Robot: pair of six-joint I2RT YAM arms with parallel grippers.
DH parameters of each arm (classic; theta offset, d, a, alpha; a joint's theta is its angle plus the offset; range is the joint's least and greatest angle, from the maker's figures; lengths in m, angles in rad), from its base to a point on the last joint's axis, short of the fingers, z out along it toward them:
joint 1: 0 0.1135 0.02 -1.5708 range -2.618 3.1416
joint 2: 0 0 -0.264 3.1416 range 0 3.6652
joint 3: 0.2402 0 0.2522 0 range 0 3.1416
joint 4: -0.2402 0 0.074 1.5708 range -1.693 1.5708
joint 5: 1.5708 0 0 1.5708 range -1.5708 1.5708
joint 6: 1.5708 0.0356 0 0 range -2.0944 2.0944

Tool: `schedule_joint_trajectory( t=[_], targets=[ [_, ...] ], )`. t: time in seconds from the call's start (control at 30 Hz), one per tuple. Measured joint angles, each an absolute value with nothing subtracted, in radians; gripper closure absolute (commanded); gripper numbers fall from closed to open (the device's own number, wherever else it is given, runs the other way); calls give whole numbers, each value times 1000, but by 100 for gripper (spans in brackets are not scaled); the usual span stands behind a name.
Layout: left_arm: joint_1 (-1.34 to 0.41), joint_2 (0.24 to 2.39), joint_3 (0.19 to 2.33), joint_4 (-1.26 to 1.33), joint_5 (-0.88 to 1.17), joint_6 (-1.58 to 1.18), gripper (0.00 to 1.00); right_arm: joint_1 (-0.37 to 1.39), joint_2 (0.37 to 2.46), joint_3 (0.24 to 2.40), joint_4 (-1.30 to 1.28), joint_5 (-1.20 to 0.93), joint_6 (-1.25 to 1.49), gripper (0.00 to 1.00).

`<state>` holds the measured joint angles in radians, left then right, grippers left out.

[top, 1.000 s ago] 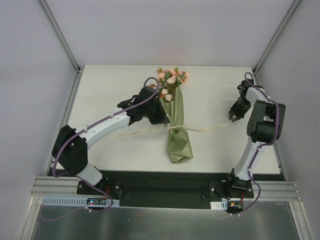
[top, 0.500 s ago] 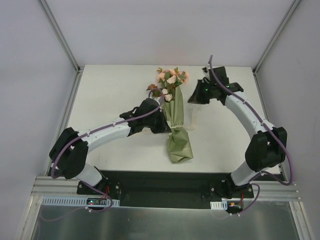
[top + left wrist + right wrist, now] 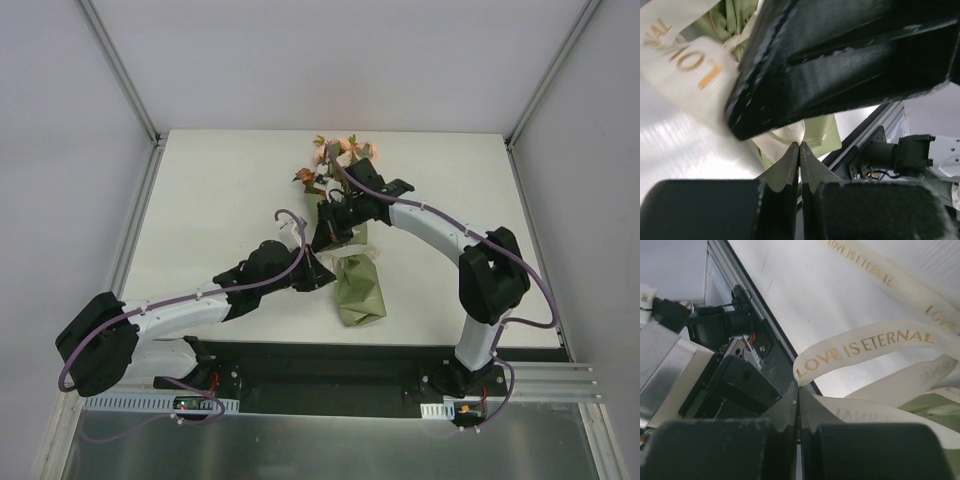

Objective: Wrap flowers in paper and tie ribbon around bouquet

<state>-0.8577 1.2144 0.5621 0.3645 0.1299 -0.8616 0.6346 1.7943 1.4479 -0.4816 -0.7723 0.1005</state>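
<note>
My left gripper (image 3: 799,150) has its fingers pressed together on a fold of the cream ribbon (image 3: 690,75), just beside the wide near end of the olive paper (image 3: 355,300). My right gripper (image 3: 798,390) is likewise pinched shut on the ribbon, and a gold-lettered loop curls away from its tips above the white table (image 3: 220,190). It hangs over the middle of the bouquet (image 3: 365,272). Farther off, the pink and peach flowers (image 3: 340,150) top the cone, pointing to the far edge

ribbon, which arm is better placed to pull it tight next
Probably right: the right claw is shut on the ribbon by the bouquet. The left claw is shut, its grip unclear.
</note>
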Motion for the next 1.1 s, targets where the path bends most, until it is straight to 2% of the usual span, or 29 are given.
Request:
schedule_joint_trajectory(
  t=[0.43,0.5,0.53,0.57,0.63,0.67,0.77,0.87,0.97,1.1],
  targets=[
    [-974,1148,373,552,13,-802,100,783,1942,1451,-616,-759,17,99],
    [-987,1143,355,564,6,-793,100,797,1955,1451,-632,-746,3,96],
    [-992,1142,350,568,2,-790,100,801,1959,1451,-639,-740,-2,93],
    [-997,1141,346,572,-3,-786,100,803,1959,1451,-645,-735,-5,82],
    [-1002,1140,340,582,-8,-778,100,804,1959,1451,-652,-725,-6,67],
    [-1003,1140,337,588,-9,-775,100,800,1959,1451,-651,-716,-7,50],
    [-1002,1137,336,595,-9,-770,100,775,1957,1451,-644,-702,-1,34],
    [-1002,1134,342,574,-16,-770,100,729,1938,1456,-642,-694,23,28],
    [-999,1134,382,506,-14,-776,100,667,1879,1455,-633,-675,46,28],
    [-939,1151,464,438,59,-797,100,575,1637,1300,-498,-609,87,23]
  ],
)
